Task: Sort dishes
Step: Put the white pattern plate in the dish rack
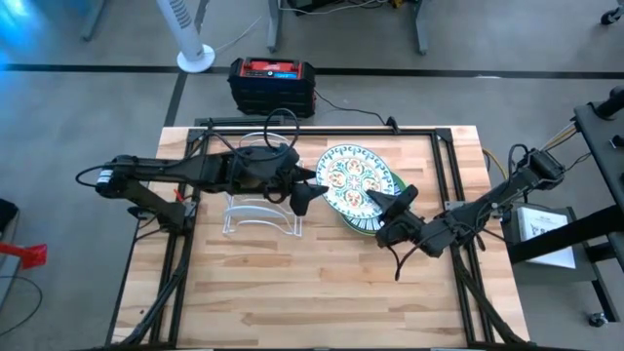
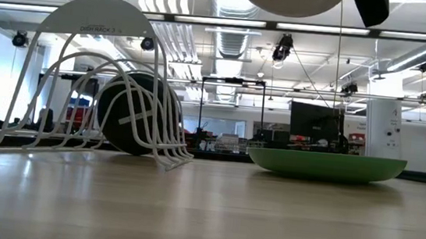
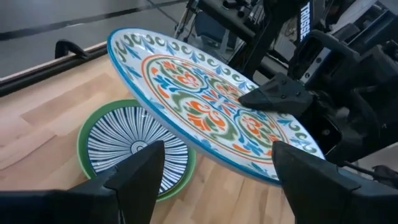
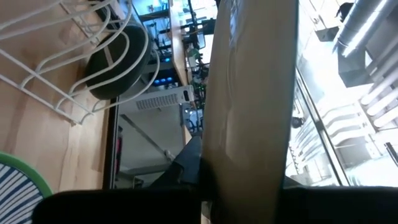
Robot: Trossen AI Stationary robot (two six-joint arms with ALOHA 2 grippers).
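Note:
The yellowish patterned plate (image 1: 349, 178) hangs tilted in the air, with my right gripper (image 1: 387, 203) shut on its rim. Under it, the white plate with blue lines (image 3: 134, 148) lies inside the light green plate (image 2: 326, 164), which rests on the table. The dark teal plate (image 2: 131, 113) stands on edge in the white wire rack (image 2: 83, 83). My left gripper (image 1: 304, 192) is open just left of the patterned plate. Its fingers (image 3: 140, 177) stand apart before the plate's rim without touching it. My right gripper pinches the patterned plate's rim (image 3: 283, 127) on the side toward the table's right near corner. One finger (image 3: 277, 98) lies on the decorated face and the other is hidden under the plate. The fingers come in about level from the right. The plate is lifted clear and tilted.
The wire rack (image 1: 261, 213) stands left of centre. Black frame rails (image 1: 453, 185) run along the table's sides. A black and red box (image 1: 271, 83) and a fan's white base (image 1: 195, 58) sit on the floor beyond the far edge. Bare wood (image 1: 312, 292) lies toward the near edge.

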